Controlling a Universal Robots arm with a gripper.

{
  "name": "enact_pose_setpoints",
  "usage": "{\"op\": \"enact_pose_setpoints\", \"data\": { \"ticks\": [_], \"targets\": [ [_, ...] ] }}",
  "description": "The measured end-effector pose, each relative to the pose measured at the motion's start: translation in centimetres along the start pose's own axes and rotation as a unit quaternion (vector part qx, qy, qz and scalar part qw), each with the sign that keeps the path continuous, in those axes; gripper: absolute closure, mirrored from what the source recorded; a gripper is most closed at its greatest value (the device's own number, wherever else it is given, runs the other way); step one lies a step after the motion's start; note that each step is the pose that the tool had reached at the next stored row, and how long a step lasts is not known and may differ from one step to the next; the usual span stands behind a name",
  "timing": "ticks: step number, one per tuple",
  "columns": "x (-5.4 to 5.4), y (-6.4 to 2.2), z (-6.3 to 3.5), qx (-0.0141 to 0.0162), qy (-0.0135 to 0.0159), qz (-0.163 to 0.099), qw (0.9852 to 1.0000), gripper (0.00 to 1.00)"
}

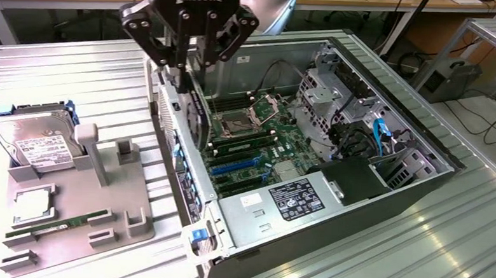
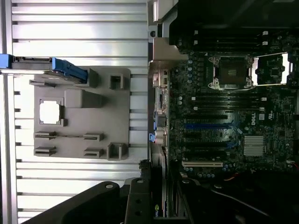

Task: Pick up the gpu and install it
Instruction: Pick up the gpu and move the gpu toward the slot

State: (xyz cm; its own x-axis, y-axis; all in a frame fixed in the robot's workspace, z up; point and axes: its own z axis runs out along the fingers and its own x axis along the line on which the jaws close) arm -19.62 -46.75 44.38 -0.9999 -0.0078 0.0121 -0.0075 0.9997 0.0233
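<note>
The gpu (image 1: 200,114), a slim black card, hangs on edge in my gripper (image 1: 185,77), which is shut on its upper part. It is held over the open computer case (image 1: 418,141), just inside the wall on the exterior view's left, above the motherboard (image 1: 260,146) and its blue expansion slots (image 1: 234,167). In the wrist view the gpu (image 2: 161,182) runs out from between my black fingers (image 2: 138,200), alongside the case's rear edge. The blue slots (image 2: 208,126) and a white slot (image 2: 202,164) lie beside the card, and the card is apart from them.
A grey fixture tray (image 1: 98,233) at the exterior view's left holds a silver hard drive (image 1: 36,144), a green memory stick (image 1: 61,223) and a square chip (image 1: 32,204). Inside the case are the processor socket (image 1: 231,122), a power supply (image 1: 300,198) and a drive cage (image 1: 327,92).
</note>
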Motion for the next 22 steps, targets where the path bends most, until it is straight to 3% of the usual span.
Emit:
{"op": "enact_pose_setpoints", "data": {
  "ticks": [11, 16, 22],
  "targets": [
    [-5.4, -0.05, 0.17, -0.0004, 0.0009, 0.0, 1.0, 0.74],
    [-8.3, -0.05, 1.23, -0.0004, 0.0009, 0.0, 1.0, 0.74],
    [-10.8, 0.03, 2.5, -0.0004, 0.0009, 0.0, 1.0, 0.74]
  ]
}}
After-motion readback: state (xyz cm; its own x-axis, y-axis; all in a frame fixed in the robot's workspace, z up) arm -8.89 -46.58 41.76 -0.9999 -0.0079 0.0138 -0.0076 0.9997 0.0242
